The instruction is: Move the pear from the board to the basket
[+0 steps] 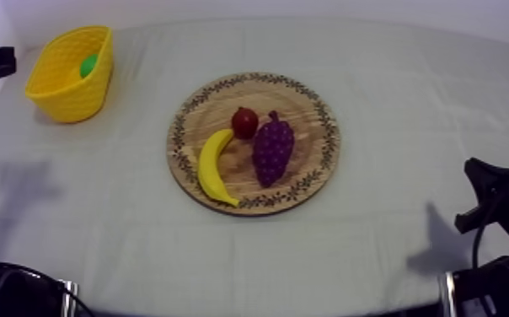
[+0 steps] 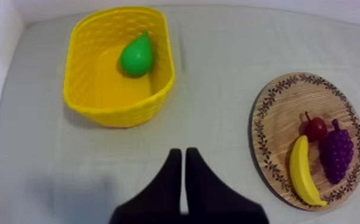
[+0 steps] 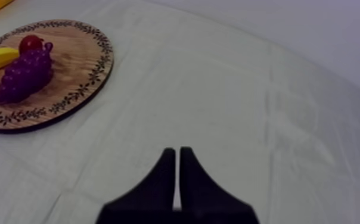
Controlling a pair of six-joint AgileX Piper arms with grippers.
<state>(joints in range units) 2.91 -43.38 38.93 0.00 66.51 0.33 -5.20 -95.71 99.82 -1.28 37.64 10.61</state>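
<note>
Pear [image 2: 136, 55]: green, found lying inside the yellow basket [image 2: 123, 113], on the basket floor near one end, stalk end pointed towards the rim. It is not on the board.

Yellow basket: set on the cloth at the table's [image 1: 409, 101] far left corner, upright, mouth open to the top. Only the pear is seen inside it.

Round wooden board [image 1: 308, 110]: placed at the middle of the table, well apart from the basket. Three toy fruits are carried on it. The banana [image 1: 210, 166] is laid along the board's left side, one tip reaching the patterned rim at the near edge. The bunch of grapes [image 1: 272, 150] is laid just beside the banana, towards the board's centre. The small red fruit [image 1: 243, 122] is set at the far ends of both, touching or almost touching the grapes.

Left gripper [image 2: 183, 156]: fingers pressed together into a narrow wedge, nothing grasped. It is held over bare cloth near the basket, clear of it.

Right gripper [image 3: 177, 152]: fingers likewise clenched on nothing, held over bare cloth towards the table's right edge, well apart from the board.
</note>
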